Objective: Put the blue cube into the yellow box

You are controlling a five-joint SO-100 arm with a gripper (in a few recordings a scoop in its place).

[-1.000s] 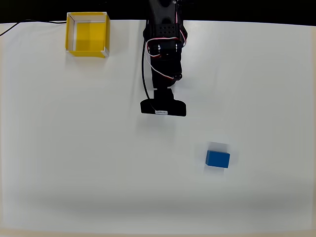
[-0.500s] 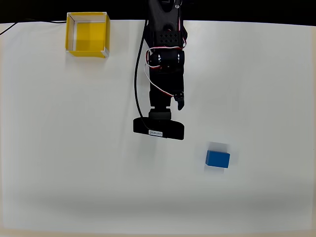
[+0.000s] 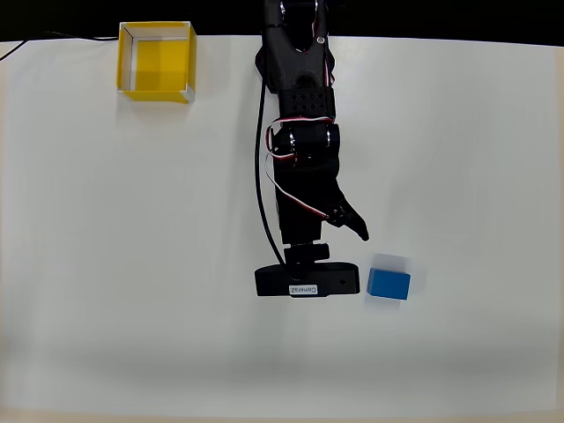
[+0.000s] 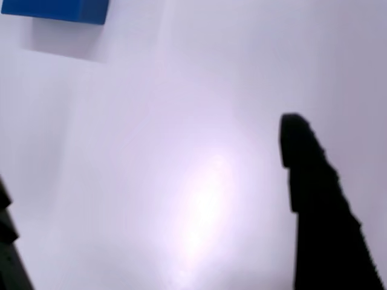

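Observation:
The blue cube [image 3: 389,284] lies on the white table, right of centre in the overhead view. My black arm reaches down the picture from the far edge. The gripper [image 3: 344,251] hangs just left of the cube and apart from it, and it is open, one finger [image 3: 354,226] splayed out to the right. In the wrist view the cube [image 4: 55,9] sits at the top left edge, outside the wide gap between the fingers [image 4: 314,187]; the gripper [image 4: 148,163] holds nothing. At the far left corner of the table stands the yellow box [image 3: 156,61], its inside bare.
The white table [image 3: 132,264] spreads wide around the arm. A black cable [image 3: 261,167] hangs along the arm's left side. Behind the far edge runs a dark strip.
The arm has stretched down the picture from near the far edge to beside the cube. One finger has swung out, opening the gripper. The cube and the box have stayed put.

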